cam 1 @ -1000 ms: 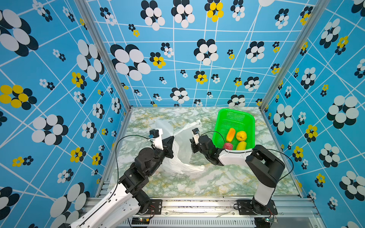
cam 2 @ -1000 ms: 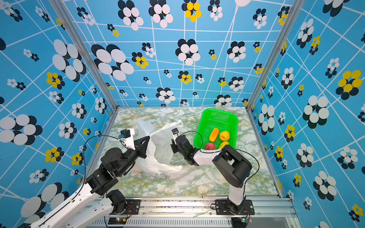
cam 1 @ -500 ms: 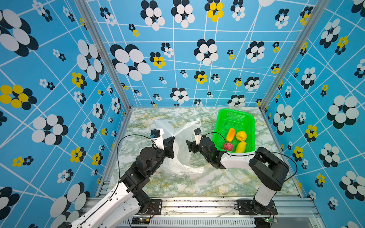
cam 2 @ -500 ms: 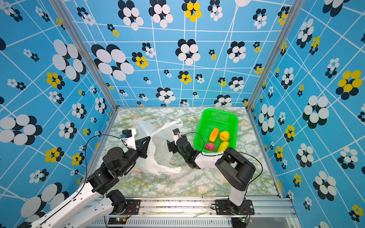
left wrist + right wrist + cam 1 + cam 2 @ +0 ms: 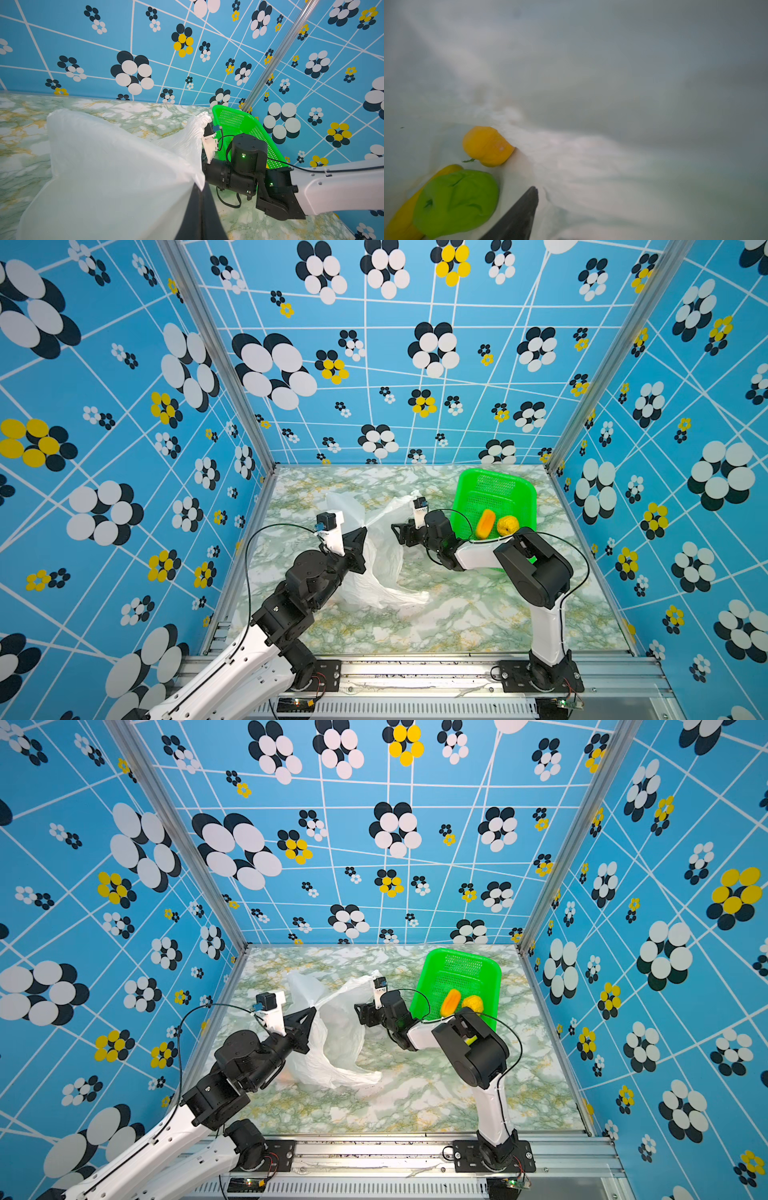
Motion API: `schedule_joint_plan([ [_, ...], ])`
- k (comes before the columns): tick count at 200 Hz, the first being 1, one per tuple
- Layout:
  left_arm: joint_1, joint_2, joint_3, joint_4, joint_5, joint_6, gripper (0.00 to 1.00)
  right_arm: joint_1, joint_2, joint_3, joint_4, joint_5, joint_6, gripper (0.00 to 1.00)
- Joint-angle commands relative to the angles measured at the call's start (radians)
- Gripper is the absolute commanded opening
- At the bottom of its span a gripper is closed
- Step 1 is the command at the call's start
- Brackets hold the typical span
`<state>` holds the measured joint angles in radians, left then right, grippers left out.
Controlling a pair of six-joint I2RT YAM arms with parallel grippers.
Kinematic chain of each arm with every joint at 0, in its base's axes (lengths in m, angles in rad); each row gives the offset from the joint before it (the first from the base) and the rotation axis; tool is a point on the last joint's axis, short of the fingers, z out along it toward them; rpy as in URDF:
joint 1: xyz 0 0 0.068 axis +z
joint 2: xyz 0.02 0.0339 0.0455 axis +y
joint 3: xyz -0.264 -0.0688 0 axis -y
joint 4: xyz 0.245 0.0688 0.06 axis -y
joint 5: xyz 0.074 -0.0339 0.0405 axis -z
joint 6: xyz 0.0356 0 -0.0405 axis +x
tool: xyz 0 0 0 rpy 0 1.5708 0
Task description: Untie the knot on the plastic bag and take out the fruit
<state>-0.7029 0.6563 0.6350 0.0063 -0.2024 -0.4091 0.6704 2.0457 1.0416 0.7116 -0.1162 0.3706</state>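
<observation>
The white plastic bag lies slumped on the marble table, its mouth facing right. No knot shows on it. My left gripper is shut on the bag's upper edge and holds it up; the left wrist view shows the film pinched at the tips. My right gripper stands open at the bag's mouth. In the right wrist view one dark finger points in among the fruit: a yellow one, a green one and another yellow one beneath it.
A green mesh basket stands at the back right, holding an orange oblong fruit and a yellow round one. My right arm's elbow hangs over the basket's near edge. Patterned blue walls close in three sides.
My right gripper has opened and shifted a little forward and down. The left gripper keeps its hold on the bag in the same place.
</observation>
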Motion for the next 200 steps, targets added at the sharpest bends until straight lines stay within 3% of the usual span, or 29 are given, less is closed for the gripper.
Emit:
schedule_joint_plan([
  [1,-0.006,-0.008,0.01,-0.001,0.003,-0.01,0.0,-0.005,0.017,0.007,0.073,-0.16,0.039,0.6],
  [31,-0.006,-0.003,0.019,-0.018,-0.014,-0.01,0.0,-0.015,-0.038,-0.052,0.121,-0.155,0.011,0.2],
  [60,-0.004,0.005,0.022,-0.029,-0.053,-0.002,0.0,-0.015,-0.168,-0.163,0.151,-0.059,-0.035,0.0],
  [83,-0.001,0.018,0.025,-0.031,-0.071,0.007,0.0,-0.014,-0.281,-0.282,0.187,-0.007,-0.053,0.0],
  [137,0.011,0.032,0.013,-0.019,-0.1,0.02,0.0,0.013,-0.502,-0.545,0.263,0.234,-0.03,0.0],
  [200,0.027,0.057,-0.01,0.025,-0.084,0.033,0.0,0.329,-0.553,-0.567,0.19,0.545,-0.062,0.0],
])
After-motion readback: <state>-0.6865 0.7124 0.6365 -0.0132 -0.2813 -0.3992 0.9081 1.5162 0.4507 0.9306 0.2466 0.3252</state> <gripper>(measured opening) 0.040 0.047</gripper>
